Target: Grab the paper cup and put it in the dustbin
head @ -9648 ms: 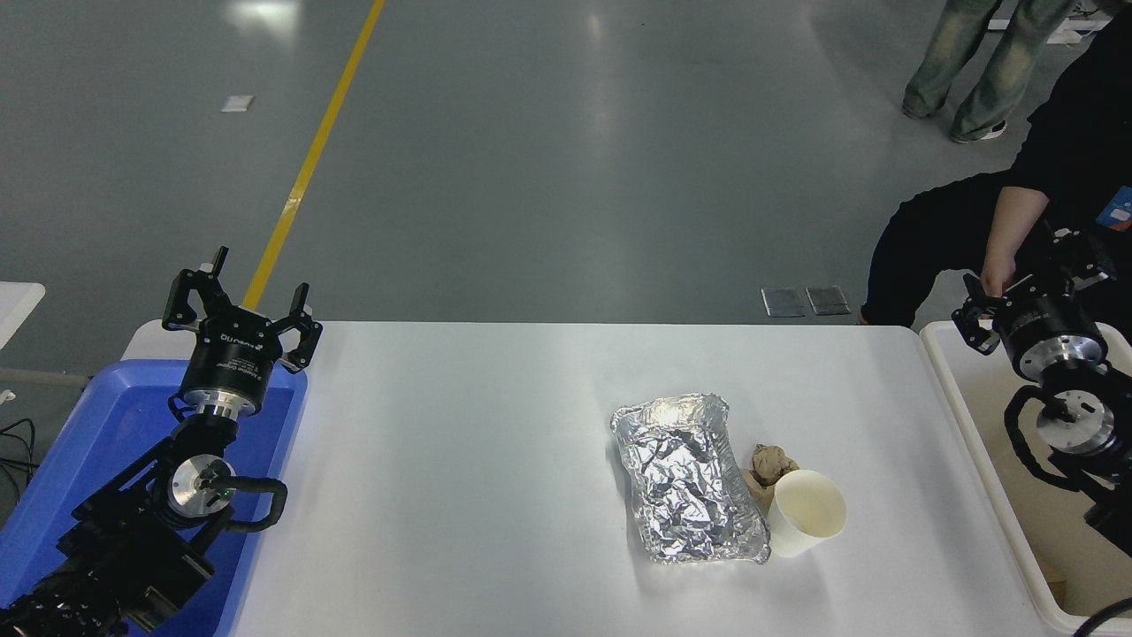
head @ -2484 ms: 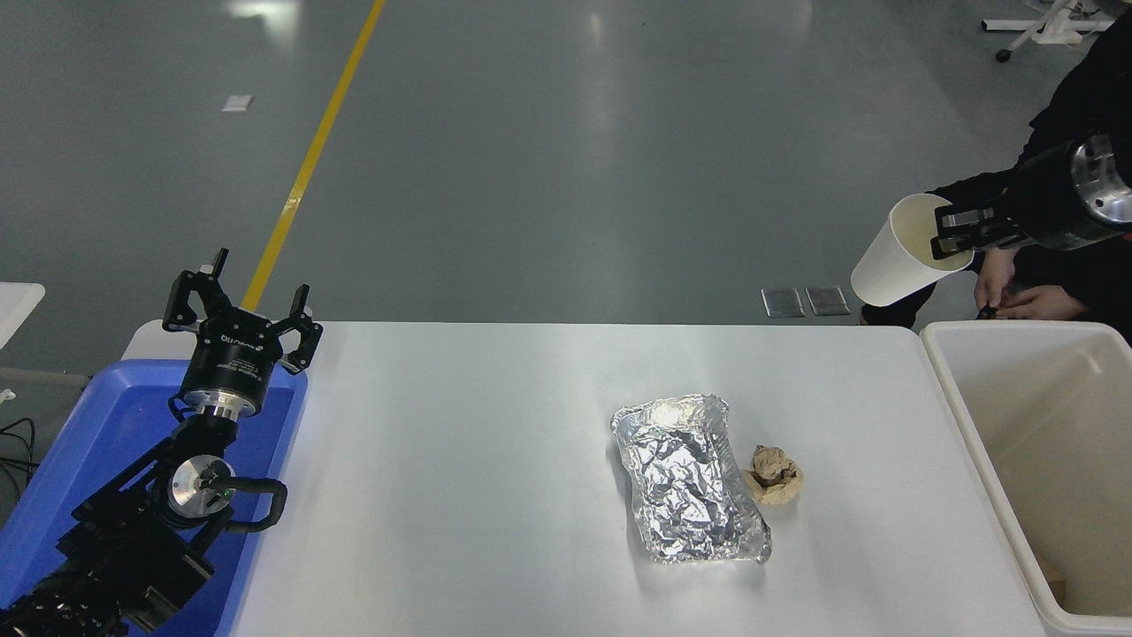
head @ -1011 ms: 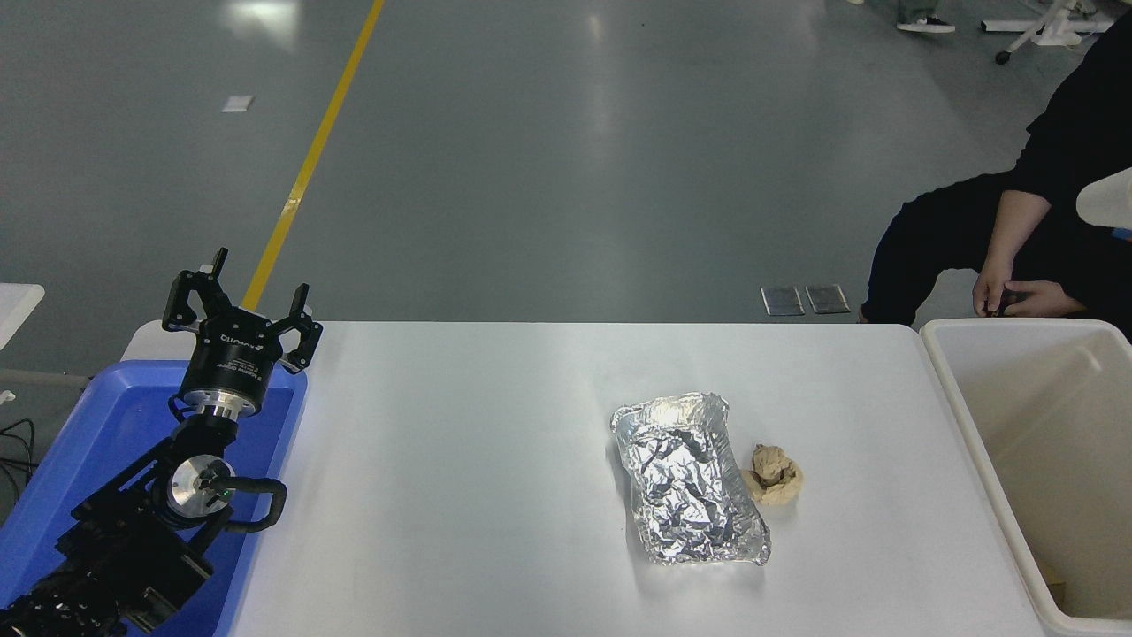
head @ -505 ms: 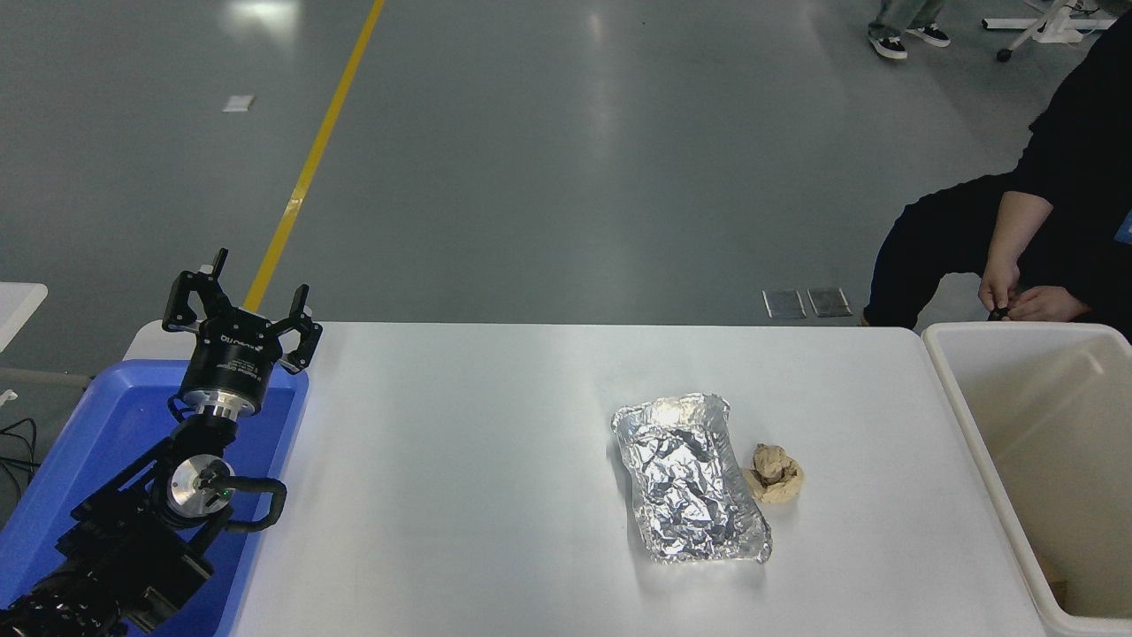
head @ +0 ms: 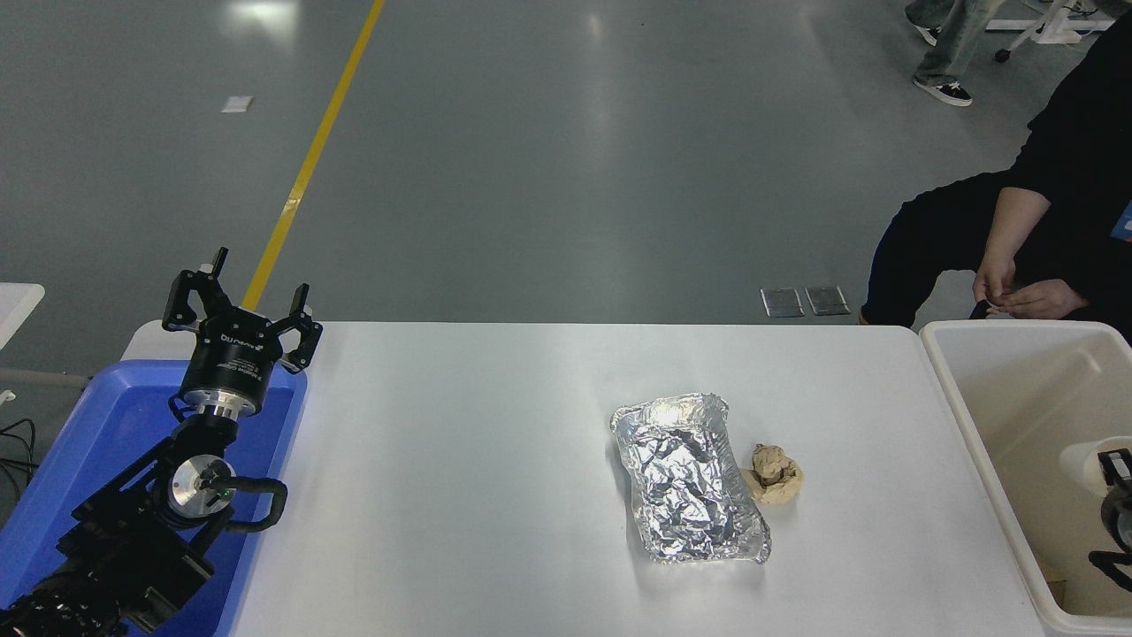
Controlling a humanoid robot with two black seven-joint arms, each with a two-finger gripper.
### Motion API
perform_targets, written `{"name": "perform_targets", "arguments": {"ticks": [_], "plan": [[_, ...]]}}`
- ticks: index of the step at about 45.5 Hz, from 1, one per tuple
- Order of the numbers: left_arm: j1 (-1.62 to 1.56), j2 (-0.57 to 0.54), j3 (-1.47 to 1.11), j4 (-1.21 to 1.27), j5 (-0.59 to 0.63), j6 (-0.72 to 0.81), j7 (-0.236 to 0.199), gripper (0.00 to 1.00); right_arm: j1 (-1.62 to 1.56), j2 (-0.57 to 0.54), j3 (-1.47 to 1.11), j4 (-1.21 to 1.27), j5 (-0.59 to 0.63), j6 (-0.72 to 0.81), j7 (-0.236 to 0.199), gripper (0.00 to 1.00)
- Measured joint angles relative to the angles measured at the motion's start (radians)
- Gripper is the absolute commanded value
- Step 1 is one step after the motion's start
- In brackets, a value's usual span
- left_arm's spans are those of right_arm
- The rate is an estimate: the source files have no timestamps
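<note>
**Nearing the drop: paper cup at the dustbin, right edge of view**

- Paper cup (head: pixel 1081 455): only a pale rounded part shows, inside the outline of the dustbin (head: pixel 951 372), at the far right. Cannot tell whether it hangs above the floor of the bin or rests on it.
- Right end effector (head: pixel 1114 464): mostly cut off by the picture's edge. A black part sits against the cup's right side. Cannot tell whether it grips the cup or has let go.
- Why here, as I judge it: the cup sits well inside the thick rim and away from the near wall, so a release would land it in the bin and not on the table (head: pixel 460 460).
- Left end effector (head: pixel 237 305): parked at the lower left above the blue bin (head: pixel 53 495), spread wide, holding nothing. It is well apart from the work and plays no part in it.
- Foil tray (head: pixel 690 478) and brown paper wad (head: pixel 775 475): on the table just beside each other, well apart from the dustbin. Neither belongs to this task.
- A person (head: pixel 1017 239) sits at the far side near the bin's far corner, hands together outside the rim.
- Stage, by judgement: pick done, placing all but finished. Remaining: release the cup and clear the arm upward without catching the rim.
</note>
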Motion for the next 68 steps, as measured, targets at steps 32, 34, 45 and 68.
{"name": "perform_targets", "arguments": {"ticks": [32,34,45,68], "plan": [[-0.001,0.0,0.0,0.0,0.0,0.0,0.0,0.98,0.205,-0.001,-0.138,0.063,-0.014,-0.078,0.001,1.0],[-0.001,0.0,0.0,0.0,0.0,0.0,0.0,0.98,0.255,-0.002,-0.204,0.084,-0.015,-0.075,0.001,1.0],[-0.001,0.0,0.001,-0.001,0.0,0.0,0.0,0.98,0.517,0.062,-0.489,0.198,-0.016,-0.027,0.001,1.0],[-0.001,0.0,0.002,0.0,0.0,0.0,0.002,0.98,1.04,0.202,-0.711,0.553,-0.077,0.386,-0.003,1.0]]}}
